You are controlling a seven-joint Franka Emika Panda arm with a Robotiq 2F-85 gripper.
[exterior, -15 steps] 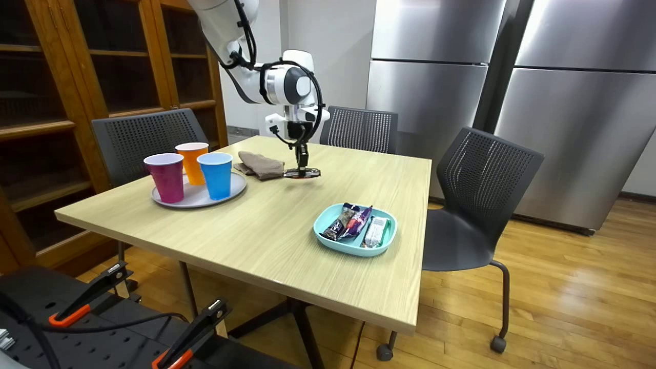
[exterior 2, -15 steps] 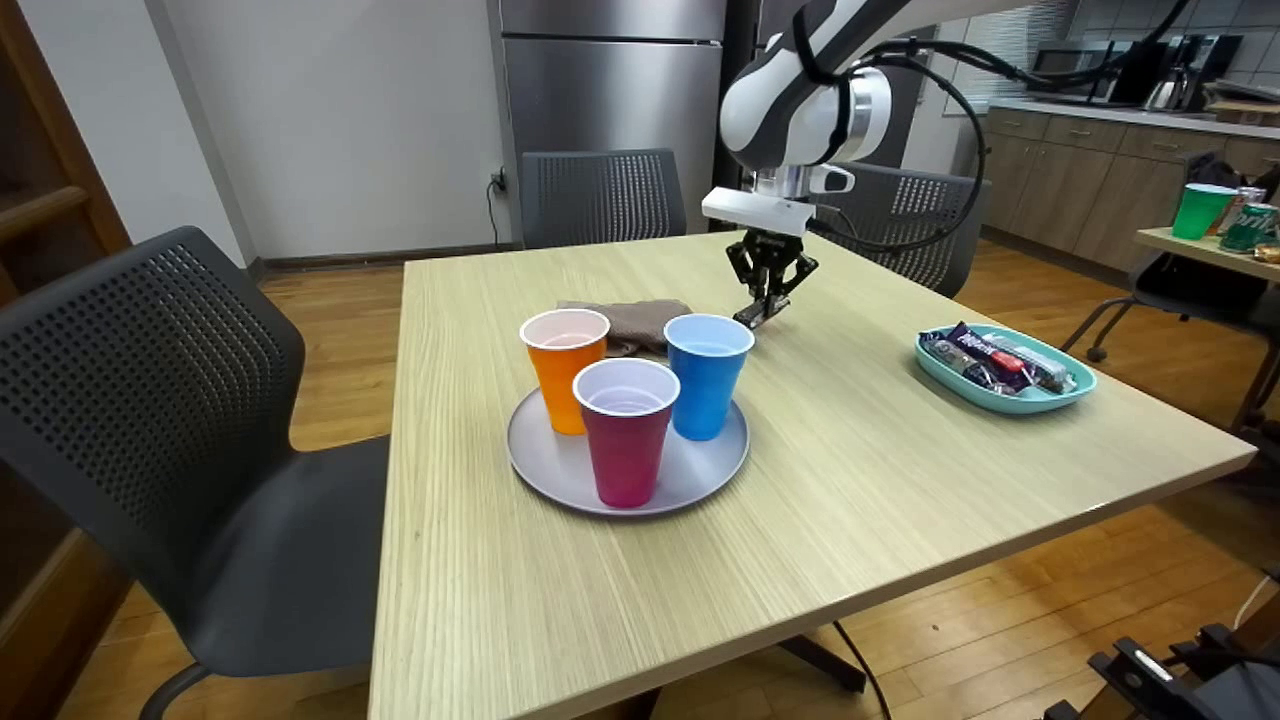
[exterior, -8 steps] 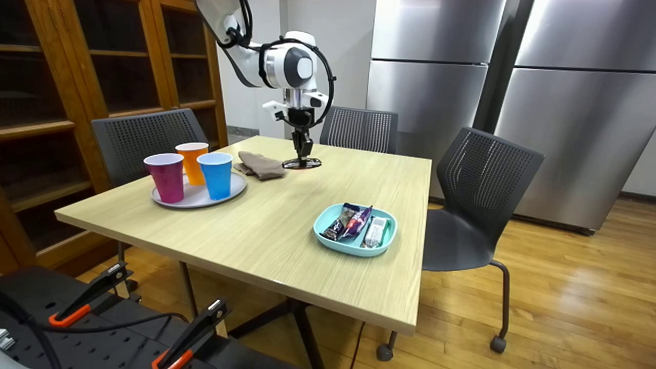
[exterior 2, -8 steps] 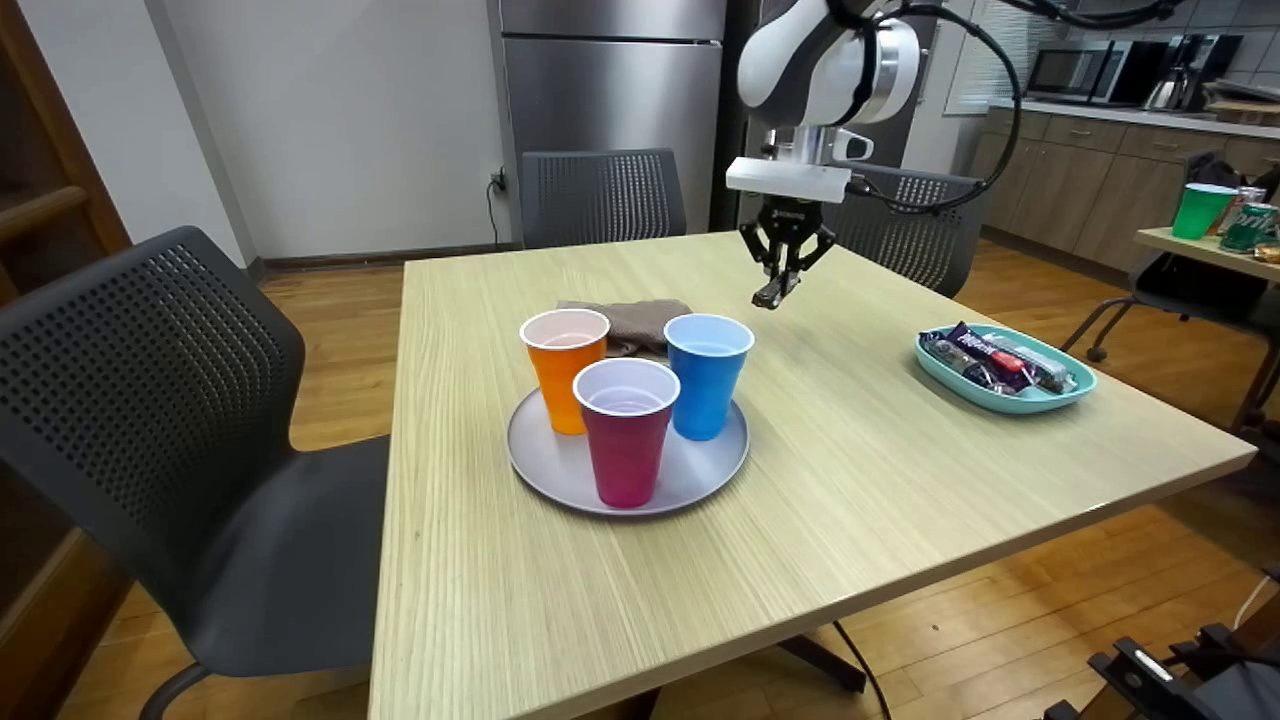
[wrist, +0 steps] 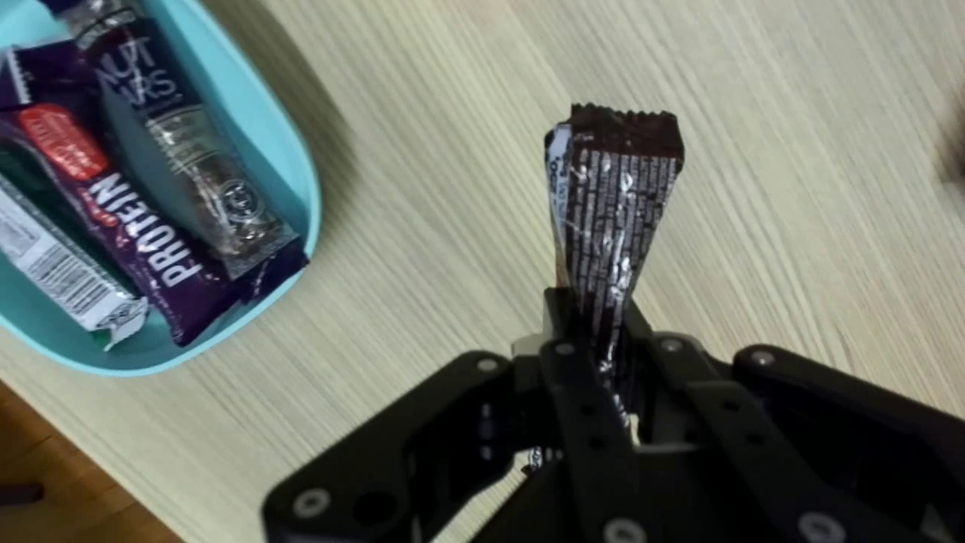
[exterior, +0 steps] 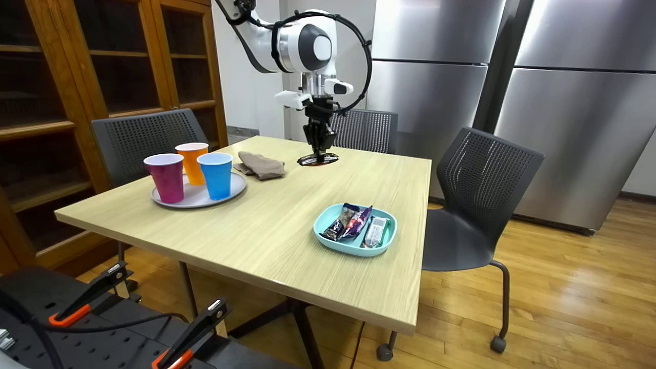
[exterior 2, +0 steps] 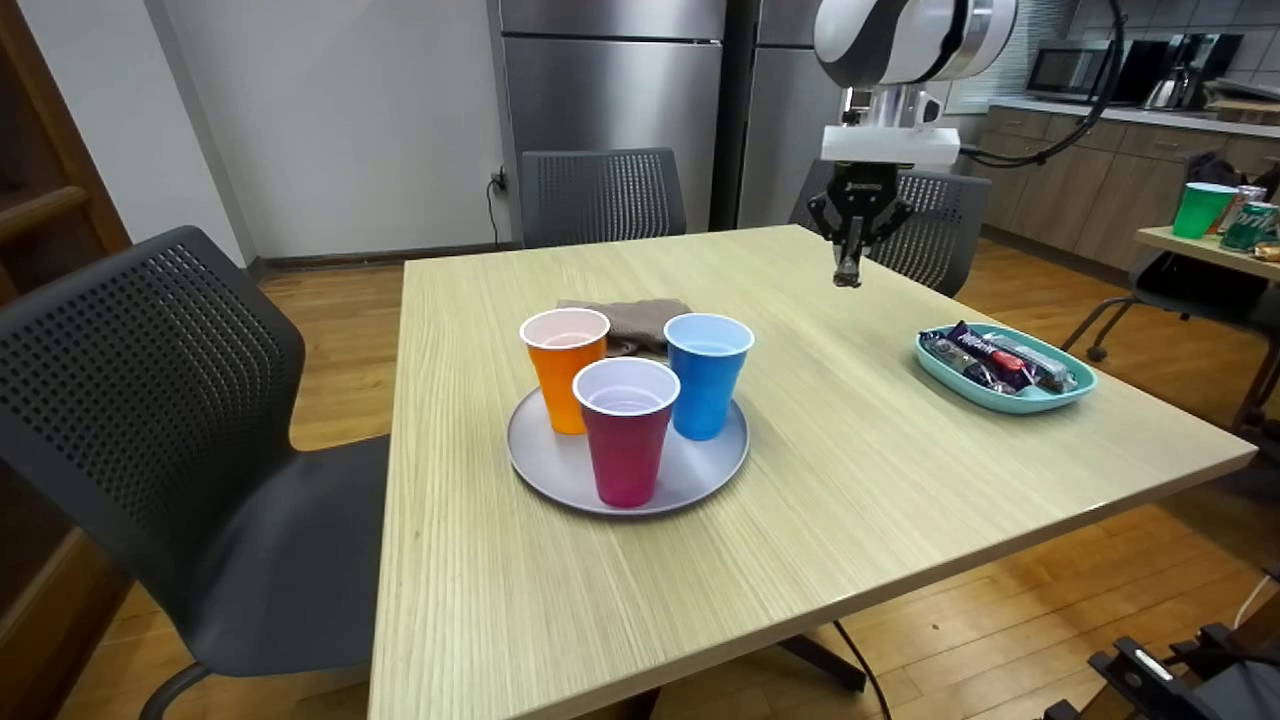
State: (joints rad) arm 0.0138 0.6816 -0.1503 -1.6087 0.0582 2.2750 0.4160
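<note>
A dark brown wrapped snack bar, covered in small print, is pinched between the fingers of my gripper in the wrist view. Part of the bar is hidden behind the fingers. In an exterior view the bar lies roughly level across the fingertips, above the table, and the gripper points straight down. To one side stands a turquoise tray holding a purple protein bar, a nut bar and a white wrapped bar. The gripper is apart from this tray.
On the table, a grey plate carries an orange cup, a blue cup and a maroon cup. A folded brown cloth lies behind them. Chairs stand around the table edges.
My gripper has risen from the table with the bar and then shifted right in both exterior views, away from the cloth. The cups, plate, cloth and tray have stayed put.
</note>
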